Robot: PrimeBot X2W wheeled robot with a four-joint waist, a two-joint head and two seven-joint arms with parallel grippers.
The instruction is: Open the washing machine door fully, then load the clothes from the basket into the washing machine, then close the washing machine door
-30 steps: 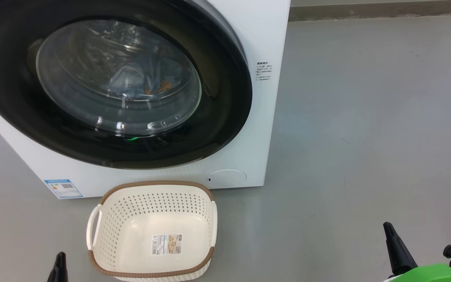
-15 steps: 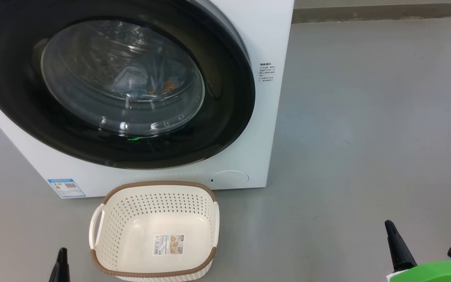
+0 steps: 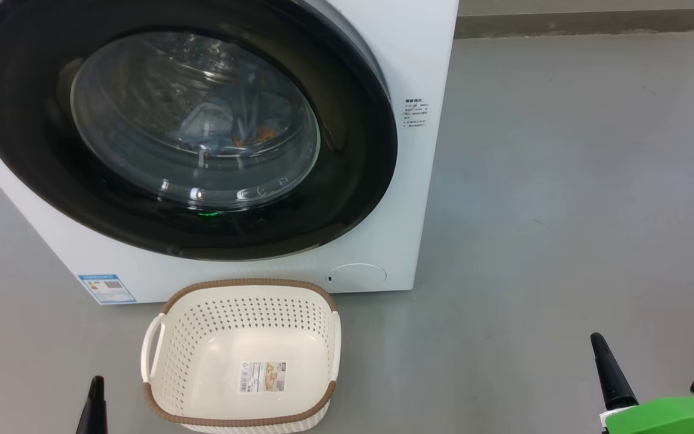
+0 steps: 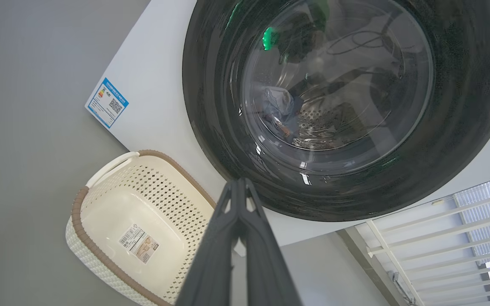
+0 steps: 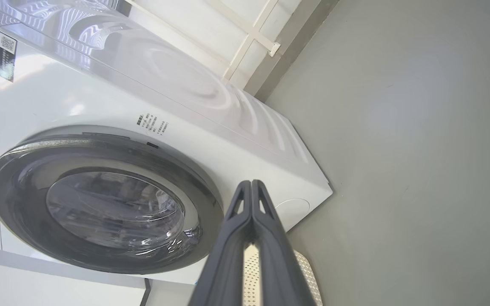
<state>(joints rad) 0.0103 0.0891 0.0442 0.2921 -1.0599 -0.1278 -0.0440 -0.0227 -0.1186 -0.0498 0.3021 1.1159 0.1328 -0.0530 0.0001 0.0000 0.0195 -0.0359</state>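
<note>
Behind the closed washing machine door (image 3: 356, 157) I see the clothes (image 3: 235, 129). My left pincer (image 4: 240, 183) and right pincer (image 5: 251, 185) are pressed together.

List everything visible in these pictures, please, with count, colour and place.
white boxy washing machine: one, white, on the floor, upper left of head view.
round glass washing machine door: one, glossy black rim, clear centre, shut on the machine's front.
soft clothes: count unclear, light blue with orange-brown marks, inside the drum behind the glass.
perforated plastic basket: one, cream-white with brown rim, on the floor before the machine.
paper label: one, white, on the basket's floor.
blue sticker: one, blue, low left on the machine's front.
round flap: one, white, low right on that front.
smooth floor: one, grey, all around.
left gripper: one, dark, shut, lower left.
right gripper: one, dark, shut, lower right.
</note>
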